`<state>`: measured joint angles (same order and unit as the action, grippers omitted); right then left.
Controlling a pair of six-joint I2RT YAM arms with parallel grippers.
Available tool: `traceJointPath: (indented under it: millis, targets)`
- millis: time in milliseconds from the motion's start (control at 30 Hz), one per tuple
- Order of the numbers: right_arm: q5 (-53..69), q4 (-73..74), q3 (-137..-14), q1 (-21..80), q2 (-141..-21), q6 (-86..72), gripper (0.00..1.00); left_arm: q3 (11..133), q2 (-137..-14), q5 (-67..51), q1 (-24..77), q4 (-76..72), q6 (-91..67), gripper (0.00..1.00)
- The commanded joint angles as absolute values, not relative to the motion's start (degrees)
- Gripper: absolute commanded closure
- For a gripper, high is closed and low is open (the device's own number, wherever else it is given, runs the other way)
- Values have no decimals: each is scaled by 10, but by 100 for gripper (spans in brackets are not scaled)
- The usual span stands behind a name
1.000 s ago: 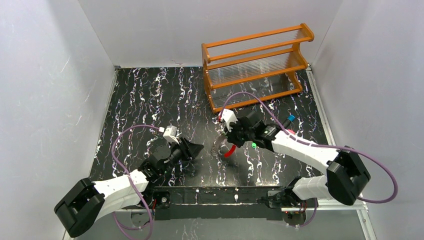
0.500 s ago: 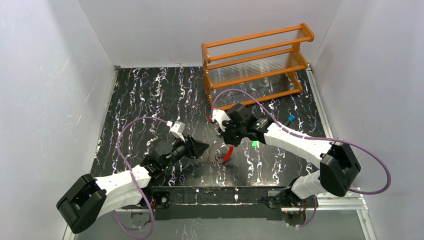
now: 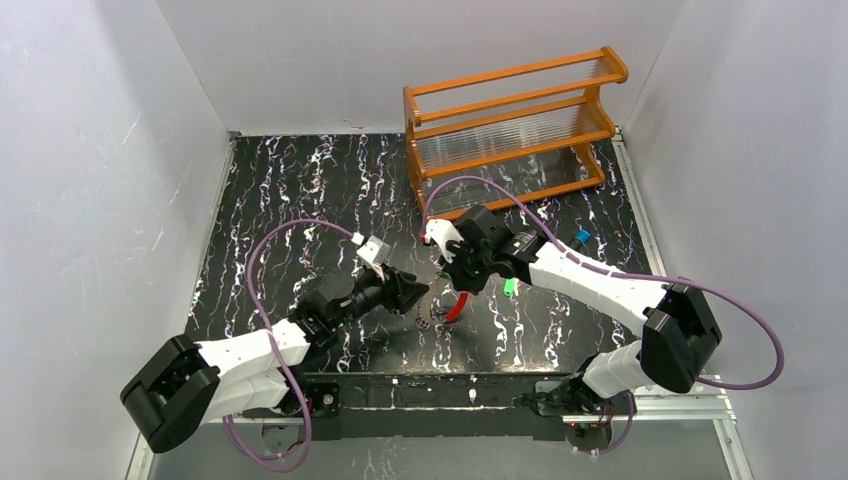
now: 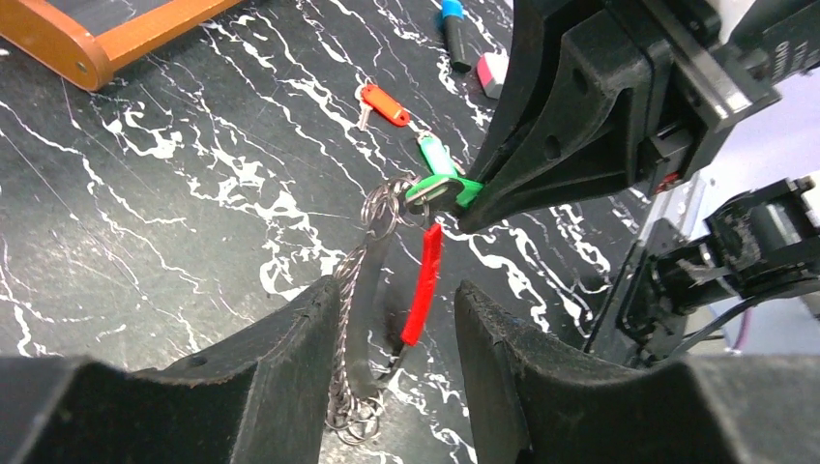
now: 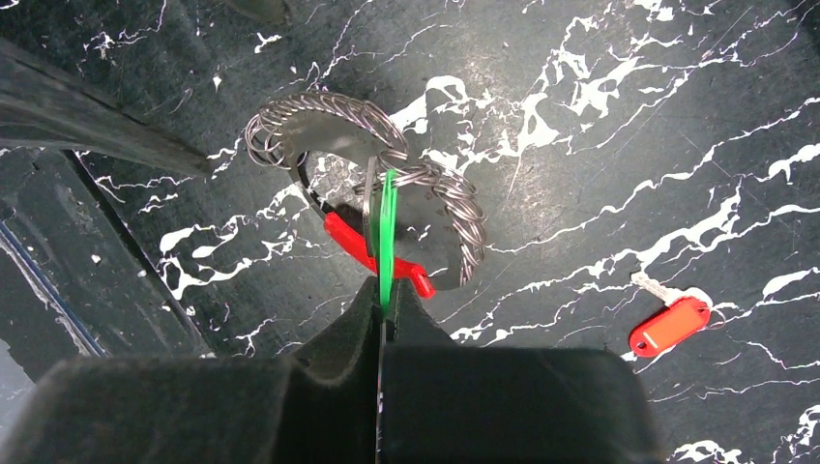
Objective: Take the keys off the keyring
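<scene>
Right arm reaches in across the middle, wrist tipped down. The right gripper (image 5: 385,307) is pinched flat on the green key (image 5: 387,227), whose thin plastic head sits edge-on between the pads. From it hangs the keyring (image 4: 366,275), a silvery ribbed coil with one smooth red segment (image 4: 423,285). Left arm stretches low, and the left gripper (image 4: 392,295) stands spread, its dull black fingers flanking the ring over the marbled black table (image 3: 300,200). A red key (image 5: 669,326) lies apart.
</scene>
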<state>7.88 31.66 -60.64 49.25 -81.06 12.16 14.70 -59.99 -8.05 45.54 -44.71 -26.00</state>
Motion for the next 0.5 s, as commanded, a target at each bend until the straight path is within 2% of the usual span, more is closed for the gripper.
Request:
traceJointPath:
  millis: [0, 467]
  targets:
    - [88, 325, -632, 497, -798, 113, 99, 177, -628, -100, 460, -465, -167, 55]
    - [95, 320, -625, 497, -787, 98, 99, 210, -711, -155, 467, -504, -52, 67]
